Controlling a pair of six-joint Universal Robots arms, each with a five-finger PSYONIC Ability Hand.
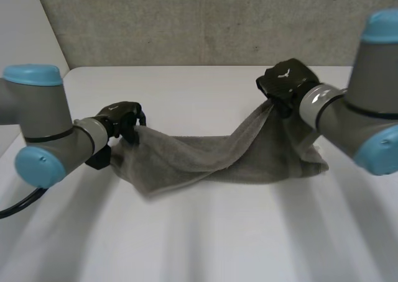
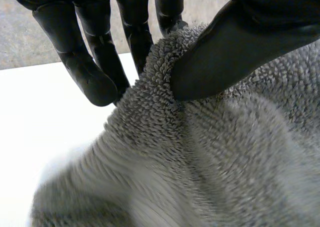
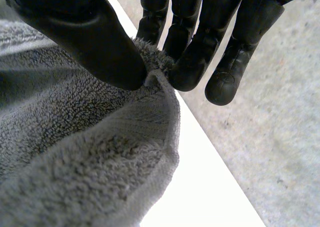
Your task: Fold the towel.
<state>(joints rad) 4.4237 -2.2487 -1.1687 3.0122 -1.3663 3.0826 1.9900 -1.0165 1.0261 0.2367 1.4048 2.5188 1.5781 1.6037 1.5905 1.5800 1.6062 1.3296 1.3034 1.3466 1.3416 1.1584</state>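
Plain grey towel (image 1: 205, 161), black hands, white table (image 1: 205, 232), speckled grey-beige wall (image 1: 186, 21).

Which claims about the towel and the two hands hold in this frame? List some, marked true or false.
The left hand pinches the grey terry-cloth towel between thumb and fingers. True.
The right hand is open, clear of the towel. False: it pinches the towel's edge.
The towel lies flat on the white table. False: both held ends are raised, the middle sagging onto the table.
The towel stretches between both hands. True.
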